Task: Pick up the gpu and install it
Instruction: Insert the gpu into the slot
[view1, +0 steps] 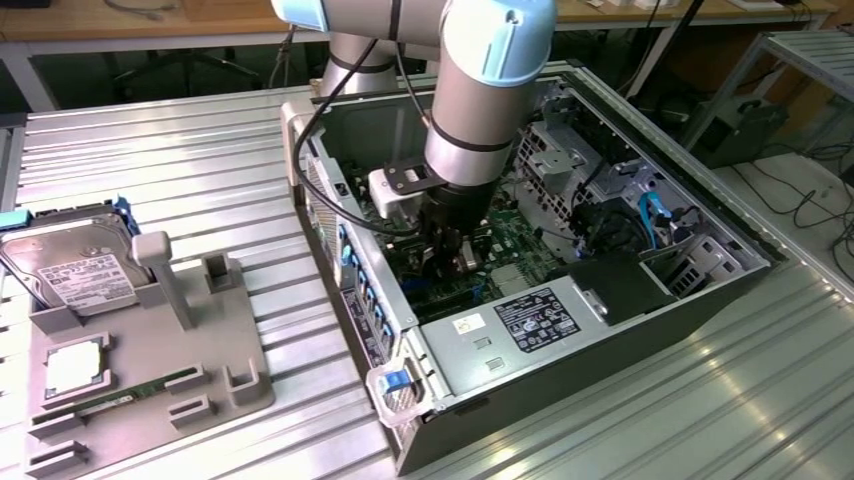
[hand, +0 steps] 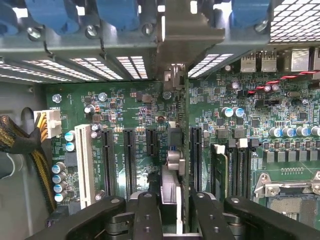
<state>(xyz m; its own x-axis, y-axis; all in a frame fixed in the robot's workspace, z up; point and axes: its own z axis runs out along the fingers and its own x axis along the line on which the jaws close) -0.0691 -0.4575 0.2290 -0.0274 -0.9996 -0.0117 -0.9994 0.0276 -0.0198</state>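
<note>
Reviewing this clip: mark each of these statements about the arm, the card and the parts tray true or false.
1. The gripper is inside the open computer case. True.
2. The gpu lies on the grey tray. False: it is held edge-on between the fingers, over the motherboard.
3. The hard drive sits on the tray at the exterior view's left. True.
4. The case's side panel is closed. False: the case is open and its interior is exposed.

one gpu (hand: 176, 165); one hard drive (view1: 70, 262)
</note>
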